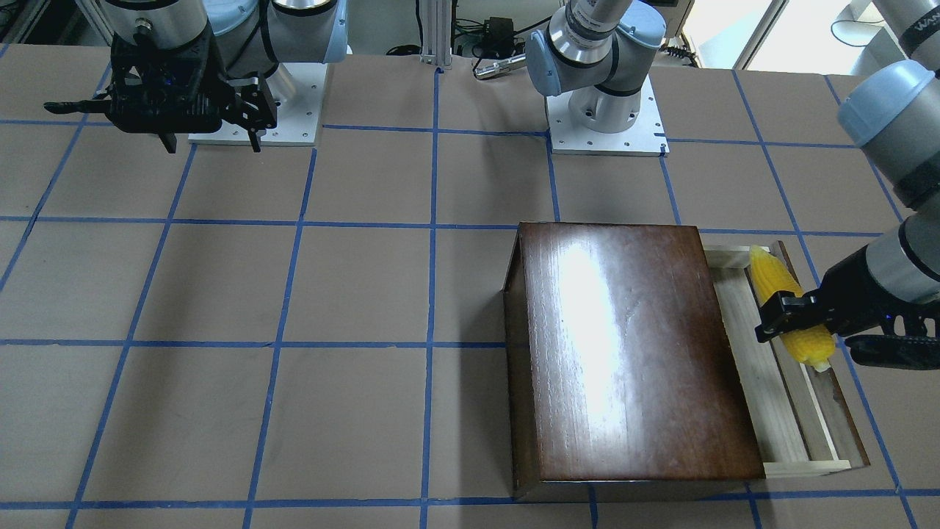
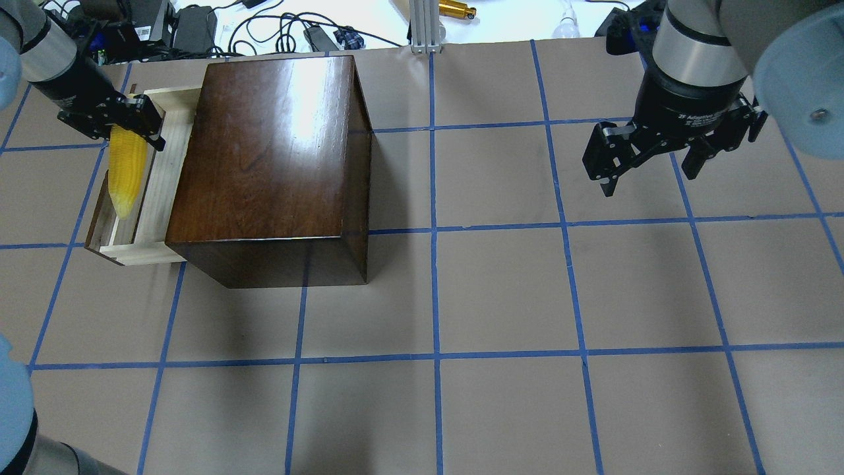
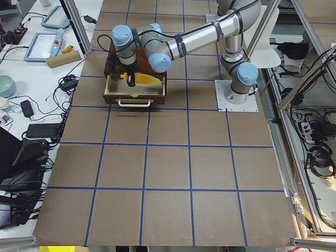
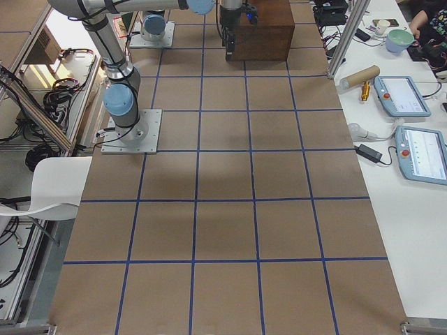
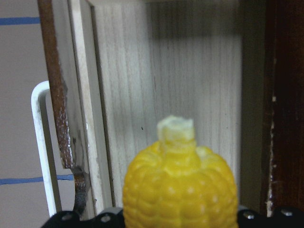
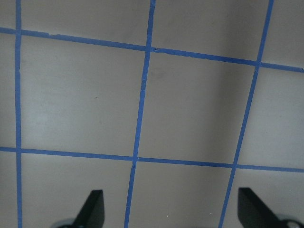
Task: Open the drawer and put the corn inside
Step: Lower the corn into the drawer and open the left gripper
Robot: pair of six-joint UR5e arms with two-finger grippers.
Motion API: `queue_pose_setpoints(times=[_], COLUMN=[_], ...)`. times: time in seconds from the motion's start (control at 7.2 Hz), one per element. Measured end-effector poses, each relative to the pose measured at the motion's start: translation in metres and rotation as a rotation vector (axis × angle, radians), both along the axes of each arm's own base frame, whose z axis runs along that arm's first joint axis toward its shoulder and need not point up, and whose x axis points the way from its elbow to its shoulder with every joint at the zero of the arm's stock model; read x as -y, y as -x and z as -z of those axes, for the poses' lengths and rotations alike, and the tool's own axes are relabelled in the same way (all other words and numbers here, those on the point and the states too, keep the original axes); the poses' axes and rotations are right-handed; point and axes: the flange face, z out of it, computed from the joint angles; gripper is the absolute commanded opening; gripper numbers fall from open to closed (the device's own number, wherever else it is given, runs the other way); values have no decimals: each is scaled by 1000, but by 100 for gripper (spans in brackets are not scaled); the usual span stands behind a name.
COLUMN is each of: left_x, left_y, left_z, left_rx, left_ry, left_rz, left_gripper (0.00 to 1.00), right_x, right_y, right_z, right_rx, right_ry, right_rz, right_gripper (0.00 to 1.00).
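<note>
While the left end effector [image 2: 119, 128] clamps the corn [image 2: 126, 171] near its middle, the cob hangs lengthwise over the open drawer [image 2: 153, 191], running parallel to its dark front panel; whether it touches the pale wood floor I cannot tell; the wrist view has the yellow kernels filling the lower frame, with bare drawer boards behind them and the metal pull [image 5: 40, 142] off to the side; the drawer stands slid out from the box [image 2: 264, 145] on the robot's left side, tray fully exposed; the box itself sits square on the surface [image 2: 501, 290], glossy top catching the light; over on the other side, well apart from all this, the right end effector [image 2: 649, 178] hovers above the blue grid lines, fingers [image 6: 92, 209] spread wide with nothing between them.
</note>
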Motion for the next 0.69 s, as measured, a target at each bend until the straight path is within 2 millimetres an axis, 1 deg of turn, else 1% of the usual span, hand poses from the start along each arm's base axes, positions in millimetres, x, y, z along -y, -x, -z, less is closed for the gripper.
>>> queue_pose_setpoints(times=[0.42,0.56,0.69], left_x=[0,-2,-6], left_y=[-1,2,10], left_z=[-2,-12,-28], left_rx=[8,15,21], left_ry=[-1,13,33], left_rz=[0,-4,-23], left_gripper=[100,100,100], right_x=[0,0,0], right_y=[0,0,0], right_z=[0,0,0], right_rx=[0,-1,-1], right_ry=[-1,-1,-1], right_rz=[-1,-1,-1], right_gripper=[100,100,100])
